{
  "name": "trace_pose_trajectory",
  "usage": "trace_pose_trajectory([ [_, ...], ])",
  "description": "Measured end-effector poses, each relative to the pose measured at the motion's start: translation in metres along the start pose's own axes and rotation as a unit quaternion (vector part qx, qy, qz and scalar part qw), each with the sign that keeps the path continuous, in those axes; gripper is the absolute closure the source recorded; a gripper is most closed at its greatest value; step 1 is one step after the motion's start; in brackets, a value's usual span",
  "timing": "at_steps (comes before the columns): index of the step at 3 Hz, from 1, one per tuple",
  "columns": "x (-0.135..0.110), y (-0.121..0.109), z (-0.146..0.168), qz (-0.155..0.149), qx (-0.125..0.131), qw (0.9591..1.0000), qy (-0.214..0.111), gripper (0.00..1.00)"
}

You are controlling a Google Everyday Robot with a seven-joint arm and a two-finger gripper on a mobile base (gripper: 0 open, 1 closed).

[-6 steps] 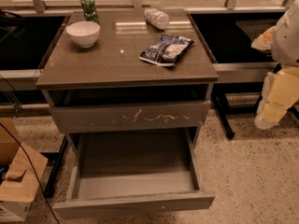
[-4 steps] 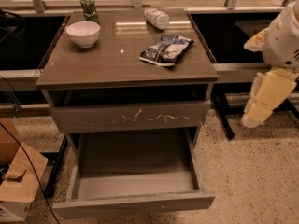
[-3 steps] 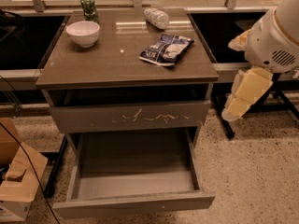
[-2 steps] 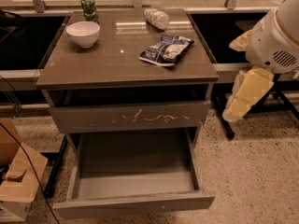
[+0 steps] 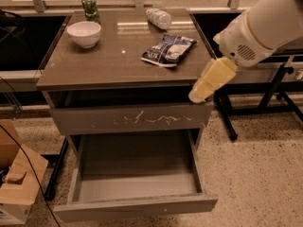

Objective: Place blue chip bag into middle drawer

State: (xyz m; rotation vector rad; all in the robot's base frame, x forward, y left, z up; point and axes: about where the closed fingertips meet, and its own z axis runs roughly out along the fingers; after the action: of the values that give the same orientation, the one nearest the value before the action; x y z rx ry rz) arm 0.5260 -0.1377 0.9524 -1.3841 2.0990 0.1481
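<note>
The blue chip bag lies flat on the cabinet top, right of centre. The middle drawer is pulled out at the bottom, and its floor is bare. Above it is a closed drawer front with white scratch marks. My gripper, cream-coloured on a white arm, hangs at the cabinet's front right corner. It is below and to the right of the bag and does not touch it. It holds nothing that I can see.
A white bowl and a green can stand at the back left of the top. A clear plastic bottle lies at the back. A cardboard box and cables are on the floor at left. Black table legs stand at right.
My arm has swung in from the right edge towards the cabinet's front right corner, with the gripper moving left and slightly down. The bag, the drawer and the other objects have not moved.
</note>
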Motion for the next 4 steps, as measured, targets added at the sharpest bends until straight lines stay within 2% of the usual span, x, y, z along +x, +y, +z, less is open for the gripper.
trace_pose_trajectory([
  [1,-0.034,-0.026,0.030,0.021,0.021,0.9988,-0.039,0.00],
  [2,-0.058,-0.048,0.056,0.032,0.029,0.9974,-0.057,0.00],
  [3,-0.072,-0.089,0.108,0.052,0.006,0.9965,-0.066,0.00],
  [4,-0.072,-0.094,0.111,0.058,0.008,0.9960,-0.068,0.00],
])
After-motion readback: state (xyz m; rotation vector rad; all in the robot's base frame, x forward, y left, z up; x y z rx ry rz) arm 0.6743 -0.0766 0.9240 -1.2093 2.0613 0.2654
